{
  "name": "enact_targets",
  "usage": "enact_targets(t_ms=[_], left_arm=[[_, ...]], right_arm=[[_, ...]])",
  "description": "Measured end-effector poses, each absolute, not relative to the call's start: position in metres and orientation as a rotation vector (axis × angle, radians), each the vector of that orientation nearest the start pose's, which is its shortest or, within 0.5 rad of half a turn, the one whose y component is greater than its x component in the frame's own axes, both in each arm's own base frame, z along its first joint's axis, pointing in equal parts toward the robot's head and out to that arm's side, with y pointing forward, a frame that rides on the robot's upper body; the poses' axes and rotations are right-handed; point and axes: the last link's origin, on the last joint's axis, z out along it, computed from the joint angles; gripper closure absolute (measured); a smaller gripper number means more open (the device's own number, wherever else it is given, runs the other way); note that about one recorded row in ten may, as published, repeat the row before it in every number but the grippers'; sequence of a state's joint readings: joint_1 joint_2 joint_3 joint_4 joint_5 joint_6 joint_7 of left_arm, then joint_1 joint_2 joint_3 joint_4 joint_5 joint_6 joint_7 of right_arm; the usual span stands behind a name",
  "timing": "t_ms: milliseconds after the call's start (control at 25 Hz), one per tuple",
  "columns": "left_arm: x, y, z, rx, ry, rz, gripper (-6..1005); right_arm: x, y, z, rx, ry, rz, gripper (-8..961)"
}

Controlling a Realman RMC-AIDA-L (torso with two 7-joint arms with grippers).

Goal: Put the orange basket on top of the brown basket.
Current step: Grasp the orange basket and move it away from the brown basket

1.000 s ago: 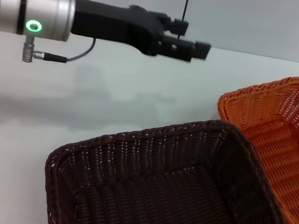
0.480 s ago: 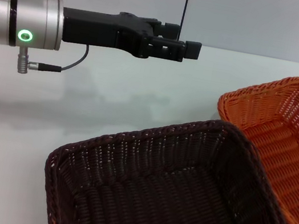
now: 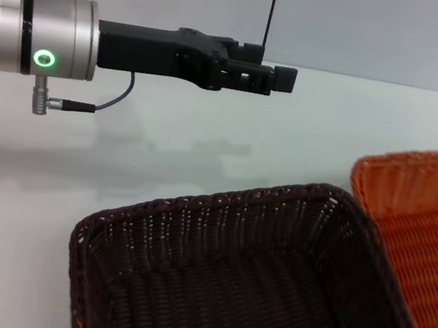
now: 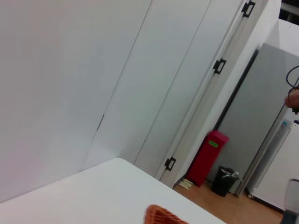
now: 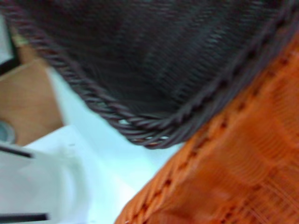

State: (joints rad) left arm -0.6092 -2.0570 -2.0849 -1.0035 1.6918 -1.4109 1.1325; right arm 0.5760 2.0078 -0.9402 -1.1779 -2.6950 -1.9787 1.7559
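The orange basket [image 3: 424,226] is at the right edge of the head view, cut off by the frame, with its near corner close beside the brown basket [image 3: 246,296]. The brown basket stands on the white table [image 3: 15,213] at the front centre. The right wrist view shows the orange basket's weave [image 5: 233,177] very close, next to the brown basket's braided rim [image 5: 140,126]. My right gripper is out of view. My left gripper [image 3: 271,70] is open and empty, held high over the far side of the table. A corner of the orange basket shows in the left wrist view [image 4: 161,217].
The left arm's silver wrist [image 3: 38,34] and its cable [image 3: 94,104] hang over the table's left part. A red bin [image 4: 208,158] and a wall with doors stand far beyond the table.
The orange basket has shifted to the right and towards the front, partly out of the frame. The left arm has drifted slightly. The brown basket has shifted very slightly.
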Motion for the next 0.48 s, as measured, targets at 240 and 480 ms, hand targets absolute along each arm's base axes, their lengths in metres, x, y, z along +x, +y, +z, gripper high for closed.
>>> enact_targets(t_ms=[240, 480], left_arm=[[-0.142, 0.383, 0.024, -2.721, -0.834, -0.881, 134], [-0.148, 0.381, 0.019, -2.721, -0.879, -0.884, 136]], right_arm=[[0.256, 0.283, 0.06, -3.177, 0.672, -0.672, 336], [0.245, 0.261, 0.044, -3.326, 0.659, -0.748, 337]])
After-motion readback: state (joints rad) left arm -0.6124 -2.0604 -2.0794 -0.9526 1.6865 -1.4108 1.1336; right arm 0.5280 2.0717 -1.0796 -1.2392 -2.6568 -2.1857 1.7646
